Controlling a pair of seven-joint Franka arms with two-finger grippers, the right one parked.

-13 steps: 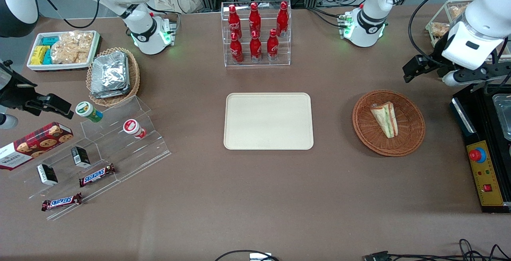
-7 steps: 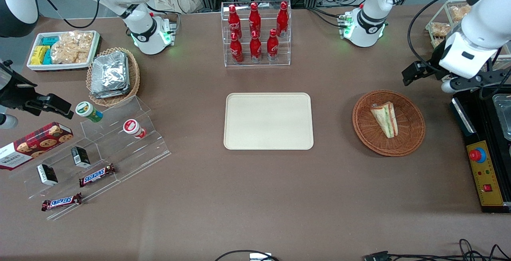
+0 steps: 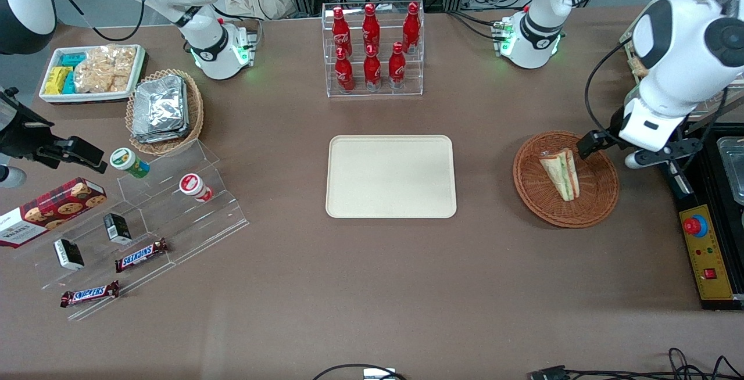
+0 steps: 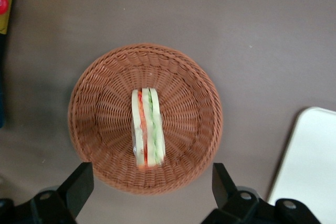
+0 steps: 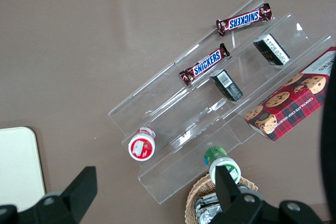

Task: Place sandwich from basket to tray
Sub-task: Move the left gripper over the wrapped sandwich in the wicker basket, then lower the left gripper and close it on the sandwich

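Reddish-brown and round, the woven wicker basket (image 3: 565, 179) sits on the brown surface (image 3: 372, 287) toward the working arm's end. The wedge-shaped, clear-wrapped sandwich (image 3: 560, 173) of pale bread with green and red-orange layers lies inside it, near the middle. The flat, cream-beige plastic tray (image 3: 390, 176) with rounded corners lies in the middle of the surface, well apart from the basket, and it has nothing on it.

So the job has hardly started. The sandwich is not picked up yet. It has to be grabbed, lifted out, carried over to the tray and put down there. All of that is left to do.

The white left arm's gripper (image 4: 149, 195) hangs above the basket. In the left wrist view its two black fingers (image 4: 79, 184) are wide open, one on each side of the basket, and nothing is between them but air. The sandwich (image 4: 147, 128) shows straight below, lined up between the fingers. It looks like the gripper is high up and must go down a good way before it can close.

A second ago the arm was higher up. Now it has come down so the gripper is over the basket's rim. The sandwich, the basket and the tray have not moved at all.
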